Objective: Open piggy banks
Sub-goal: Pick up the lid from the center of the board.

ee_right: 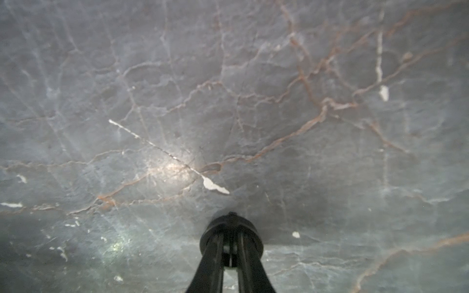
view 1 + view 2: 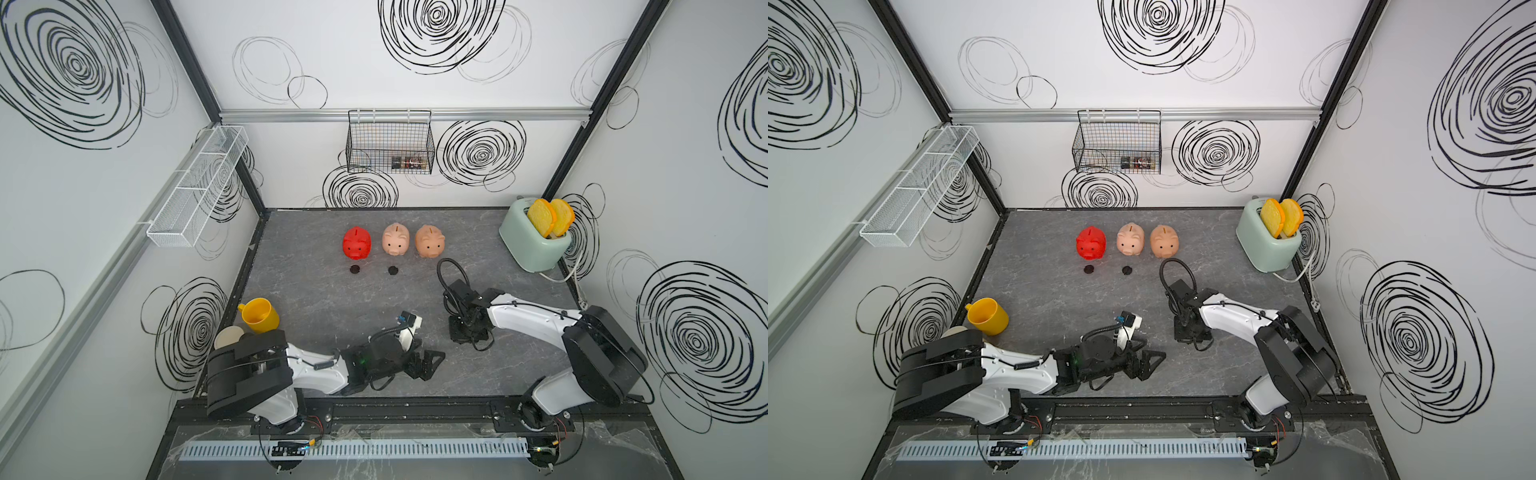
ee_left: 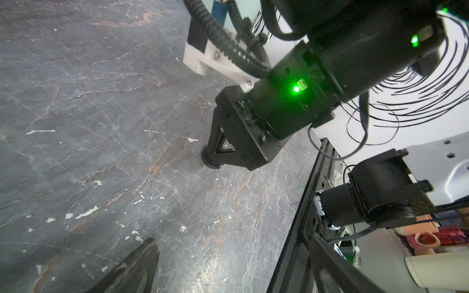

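At the back of the grey marbled table (image 2: 316,316), three glossy plastic piggy banks (image 2: 395,240) stand in a row (red, pale pink, peach-tan). The left gripper (image 2: 428,363) is wide open and empty. The right gripper (image 1: 229,243) pinches a small round black plug (image 1: 229,225) close over the table; I would lower it flat, then release gently.

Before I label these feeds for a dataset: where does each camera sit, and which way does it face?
Top views: high over the front, looking down at the table, three piggy banks, the left arm and right arm.
Left wrist: low on the left arm, facing the right gripper; one own finger shows.
Right wrist: behind its jaws, facing the table past the black plug they hold.
Shared: both wrist views show that plug.
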You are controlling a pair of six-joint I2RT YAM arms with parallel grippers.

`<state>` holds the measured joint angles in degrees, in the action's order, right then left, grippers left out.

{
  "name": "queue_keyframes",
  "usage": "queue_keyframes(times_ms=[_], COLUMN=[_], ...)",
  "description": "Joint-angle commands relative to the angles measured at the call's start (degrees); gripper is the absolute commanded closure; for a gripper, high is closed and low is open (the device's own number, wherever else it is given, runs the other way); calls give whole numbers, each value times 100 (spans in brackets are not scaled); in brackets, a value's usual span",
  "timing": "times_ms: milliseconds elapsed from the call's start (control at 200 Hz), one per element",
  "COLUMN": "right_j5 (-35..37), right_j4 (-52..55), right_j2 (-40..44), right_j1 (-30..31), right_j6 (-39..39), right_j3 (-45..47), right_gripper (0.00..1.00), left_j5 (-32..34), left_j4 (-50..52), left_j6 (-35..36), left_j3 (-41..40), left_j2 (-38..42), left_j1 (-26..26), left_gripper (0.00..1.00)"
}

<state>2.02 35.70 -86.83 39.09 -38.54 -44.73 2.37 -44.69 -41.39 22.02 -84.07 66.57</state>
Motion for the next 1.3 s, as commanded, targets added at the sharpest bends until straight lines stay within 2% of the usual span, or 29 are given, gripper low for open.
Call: queue_keyframes(times_ms=[0, 295, 540, 695, 800, 1021, 1291], right_j5=[128, 129, 121, 155, 102, 28, -1502], right_j4=[150, 66, 74, 236, 275, 14, -1850], right_j2=[-267, -779, -1013, -963, -585, 841, 2031], right_j1=[71, 265, 301, 330, 310, 165, -1122], right_j6=[-95, -198, -154, -111, -139, -73, 226], right_j3=[185, 307, 228, 77, -21, -207, 697], right_gripper=[83, 89, 100, 100, 100, 100, 100], left_j5=[18, -50, -196, -249, -272, -259, -531], left_j4=[-166, -17, 4, 92, 311, 941, 995], left_j6=[-27, 36, 100, 154, 274, 586, 632], left_j3=[14, 3, 214, 339, 536, 921, 1029], left_j2=[14, 92, -55, -72, -19, 425, 575], left_j1=[-54, -194, -337, -414, -497, -675, -1585], left_gripper=[4, 4, 4, 4, 4, 4, 4])
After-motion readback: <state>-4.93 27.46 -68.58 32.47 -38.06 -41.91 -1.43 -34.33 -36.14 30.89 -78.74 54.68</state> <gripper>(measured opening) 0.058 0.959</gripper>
